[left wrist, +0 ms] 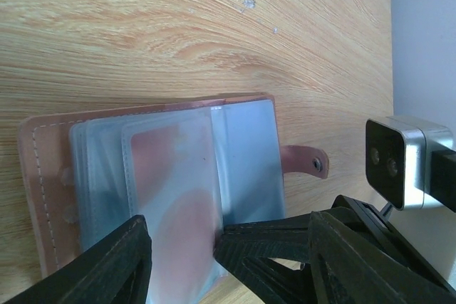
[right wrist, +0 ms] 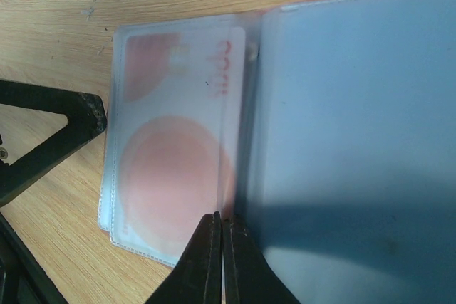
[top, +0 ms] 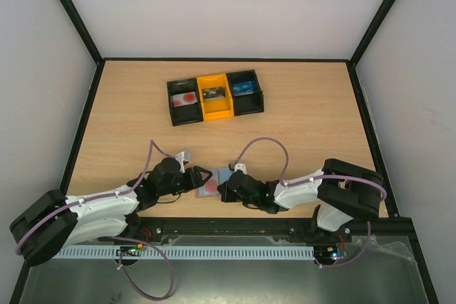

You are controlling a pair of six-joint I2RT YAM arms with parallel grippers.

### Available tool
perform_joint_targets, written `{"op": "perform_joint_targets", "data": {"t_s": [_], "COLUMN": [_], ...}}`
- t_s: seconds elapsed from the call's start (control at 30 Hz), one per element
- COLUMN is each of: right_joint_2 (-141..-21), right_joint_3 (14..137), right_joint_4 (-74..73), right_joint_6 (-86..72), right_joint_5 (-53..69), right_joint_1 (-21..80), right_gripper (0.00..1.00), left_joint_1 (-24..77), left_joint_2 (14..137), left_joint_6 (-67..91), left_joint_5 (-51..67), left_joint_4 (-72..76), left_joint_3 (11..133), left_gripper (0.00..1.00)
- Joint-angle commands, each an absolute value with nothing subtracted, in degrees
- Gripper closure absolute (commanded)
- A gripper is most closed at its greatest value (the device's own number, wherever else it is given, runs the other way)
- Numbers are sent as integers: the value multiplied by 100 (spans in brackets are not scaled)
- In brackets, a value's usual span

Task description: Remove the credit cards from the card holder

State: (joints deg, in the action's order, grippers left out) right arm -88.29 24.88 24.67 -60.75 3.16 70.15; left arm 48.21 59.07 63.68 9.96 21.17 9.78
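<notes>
Here we are at the near edge of the bench [top: 313, 126], both arms crowded over the card holder [left wrist: 43, 176], which lies open and flat with its clear sleeves fanned upward. The left claw [top: 196, 176] is spread wide, one finger hovering over the sleeves near the brown edge. I don't read that as a brace, since the claw is still moving above the holder. The right claw [right wrist: 221, 227] comes in from the opposite side, fingers pressed together right at the open edge of the sleeve, apparently pinching the pale card [right wrist: 171, 176] with its red round mark. That card sits almost wholly in its pocket, so extraction has barely begun. The plain red card I can't make out here.
</notes>
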Motion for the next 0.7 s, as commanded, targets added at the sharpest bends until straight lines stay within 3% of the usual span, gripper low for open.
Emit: {"op": "perform_joint_targets", "data": {"t_s": [0.0, 0.67], "right_joint_2": [-8933, -8946], "right_joint_3": [2401, 2420], "right_joint_4": [2296, 2268], "right_joint_6": [-6112, -6100], "right_joint_5": [334, 325], "right_joint_1": [7052, 7049], "right_gripper": [98, 98], "left_joint_1": [4836, 4841], "left_joint_2": [5964, 6108], "left_joint_6": [6410, 6497], "left_joint_5": [907, 1136], "left_joint_4": [2016, 2373], "left_joint_3": [899, 869], "left_gripper": [38, 35]}}
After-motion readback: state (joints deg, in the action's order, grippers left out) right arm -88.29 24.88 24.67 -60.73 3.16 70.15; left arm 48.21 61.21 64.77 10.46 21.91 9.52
